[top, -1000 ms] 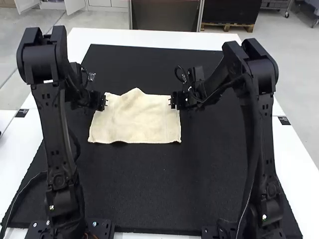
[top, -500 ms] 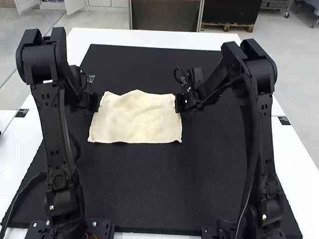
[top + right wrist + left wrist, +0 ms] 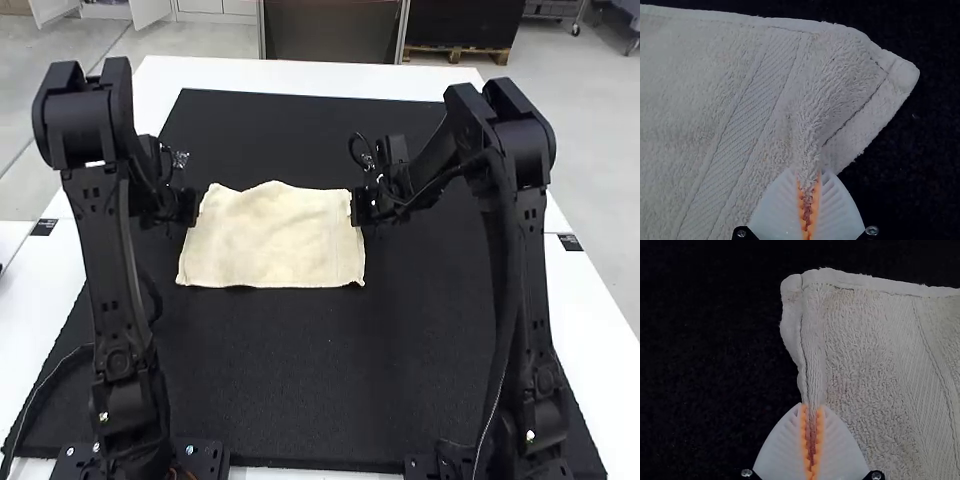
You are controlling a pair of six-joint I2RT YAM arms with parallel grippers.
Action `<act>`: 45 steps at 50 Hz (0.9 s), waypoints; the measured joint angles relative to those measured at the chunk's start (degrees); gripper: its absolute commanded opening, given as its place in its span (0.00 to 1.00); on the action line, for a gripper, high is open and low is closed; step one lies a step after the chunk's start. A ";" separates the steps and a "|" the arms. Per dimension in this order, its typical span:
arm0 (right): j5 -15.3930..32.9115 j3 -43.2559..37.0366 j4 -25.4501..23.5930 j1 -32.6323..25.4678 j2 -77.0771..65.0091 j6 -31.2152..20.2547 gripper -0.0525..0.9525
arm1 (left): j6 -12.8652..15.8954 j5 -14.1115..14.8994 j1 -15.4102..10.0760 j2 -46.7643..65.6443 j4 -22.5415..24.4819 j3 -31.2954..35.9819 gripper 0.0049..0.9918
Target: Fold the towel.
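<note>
- Cream towel (image 3: 275, 240) lies on the black mat (image 3: 310, 370), spread between the 2 pairs of jaws, with its near edge closer to the arm bases than either grip.
- Left gripper (image 3: 812, 406): clenched on a strip along the towel's side hem, the cloth running in between its 2 pads. 1 corner lies just past the tips.
- Right gripper (image 3: 809, 175): clenched too, on a ridge of towel pinched up beside the hem. 1 corner sticks out past the tips, turned at a slant.
- Against 1.0 s ago, the 2 grippers stand farther apart, and the peak in the far edge between them has sunk to a low hump. From 0.5 s ago to now, hardly anything differs.
- For the fold, that seems to mean slack has been taken up and the far edge drawn straighter. I judge this fold to be at its start.
- Next would likely be a short hold low at the far edge, then an opening of both grips.
- The risk: the 2 pinches differ, so the right end could be left crooked.
</note>
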 measured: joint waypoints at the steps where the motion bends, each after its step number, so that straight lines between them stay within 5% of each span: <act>1: -0.07 0.00 0.00 -0.04 0.00 0.00 0.04 | 0.00 0.07 0.17 0.00 0.00 0.00 0.02; 17: -2.36 0.00 -0.39 -0.48 -0.02 0.04 0.04 | 0.00 2.45 3.91 0.00 -0.17 -0.04 0.02; 45: -4.39 -2.86 0.59 -0.85 -3.15 0.26 0.04 | -1.25 5.55 3.89 -4.20 -0.46 -0.37 0.02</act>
